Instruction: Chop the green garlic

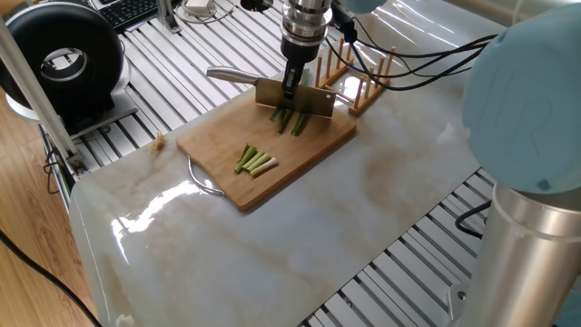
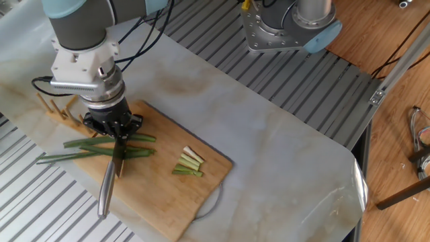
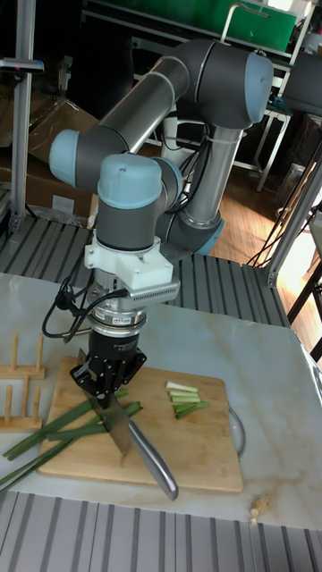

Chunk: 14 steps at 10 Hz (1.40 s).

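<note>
My gripper [image 1: 290, 88] is shut on a steel knife [image 1: 296, 99], gripping the back of the blade, with the handle [image 2: 104, 195] sticking out sideways. The blade stands edge-down across the long stalks of green garlic [image 2: 94, 149], which lie on the wooden cutting board [image 1: 227, 136]. Their dark leaves [image 3: 36, 447] hang off the board's edge. A small pile of cut pale green garlic pieces [image 1: 255, 163] lies further along the board, also visible in the other fixed view [image 2: 190, 163] and the tall fixed view [image 3: 184, 399]. From the tall fixed view, I can see the spot where blade meets stalks.
A wooden peg rack [image 1: 359, 84] stands just behind the board, close to the gripper. A black round device [image 1: 64, 59] and a keyboard [image 1: 127, 11] sit at the far left. The arm's base [image 2: 289, 27] is across the table. A metal loop [image 1: 201, 180] sticks out from the board's end.
</note>
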Available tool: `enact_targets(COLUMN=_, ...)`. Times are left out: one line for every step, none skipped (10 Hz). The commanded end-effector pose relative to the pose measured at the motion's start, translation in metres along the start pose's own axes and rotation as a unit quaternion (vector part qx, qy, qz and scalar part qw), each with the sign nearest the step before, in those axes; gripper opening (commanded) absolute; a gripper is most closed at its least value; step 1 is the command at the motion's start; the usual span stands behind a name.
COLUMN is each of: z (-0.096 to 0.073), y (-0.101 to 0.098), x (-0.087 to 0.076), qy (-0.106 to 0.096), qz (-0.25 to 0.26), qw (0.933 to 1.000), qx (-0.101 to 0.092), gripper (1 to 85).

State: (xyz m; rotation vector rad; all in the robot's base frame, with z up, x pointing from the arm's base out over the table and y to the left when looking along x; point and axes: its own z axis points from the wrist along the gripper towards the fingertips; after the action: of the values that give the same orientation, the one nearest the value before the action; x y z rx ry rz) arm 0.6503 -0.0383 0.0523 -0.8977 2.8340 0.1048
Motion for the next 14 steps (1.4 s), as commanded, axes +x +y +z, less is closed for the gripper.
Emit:
enact_targets(z=0.001, y=0.002, x=-0.010, qy=-0.014, qz=0.000, qw=0.9999, qx=-0.005, gripper=1.3)
enact_targets(z=-0.002, y=0.002, x=-0.009, qy=-0.014, qz=-0.003, qw=0.9999, qx=-0.006, gripper=1.3)
enact_targets(z=-0.006, y=0.000, x=-0.005, qy=-0.015, qz=-0.008, qw=0.9998, qx=-0.007, gripper=1.3)
enact_targets(z=-0.013, y=-0.006, x=0.002, qy=-0.014, qz=-0.014, qw=0.9998, qx=-0.008, gripper=1.3)
enact_targets(z=-0.018, y=-0.010, x=0.008, qy=-0.009, qz=-0.018, qw=0.9998, qx=-0.006, gripper=1.3)
enact_targets(z=-0.019, y=-0.009, x=0.009, qy=-0.009, qz=-0.017, qw=0.9998, qx=-0.008, gripper=1.3)
enact_targets(z=-0.015, y=-0.005, x=0.005, qy=-0.009, qz=-0.012, qw=0.9998, qx=-0.012, gripper=1.3)
enact_targets(z=-0.007, y=0.000, x=0.000, qy=-0.011, qz=-0.002, qw=0.9999, qx=-0.011, gripper=1.3)
enact_targets(z=0.000, y=0.003, x=-0.004, qy=-0.011, qz=0.003, qw=0.9998, qx=-0.013, gripper=1.3)
enact_targets(z=0.004, y=0.005, x=-0.007, qy=-0.012, qz=0.005, qw=0.9998, qx=-0.014, gripper=1.3)
enact_targets(z=0.003, y=0.008, x=-0.007, qy=-0.009, qz=0.005, qw=0.9997, qx=-0.020, gripper=1.3)
enact_targets(z=0.000, y=0.011, x=-0.005, qy=-0.006, qz=0.006, qw=0.9997, qx=-0.023, gripper=1.3)
enact_targets(z=-0.003, y=0.010, x=-0.003, qy=-0.004, qz=0.004, qw=0.9997, qx=-0.022, gripper=1.3)
enact_targets(z=-0.005, y=0.007, x=0.001, qy=-0.003, qz=0.001, qw=0.9998, qx=-0.021, gripper=1.3)
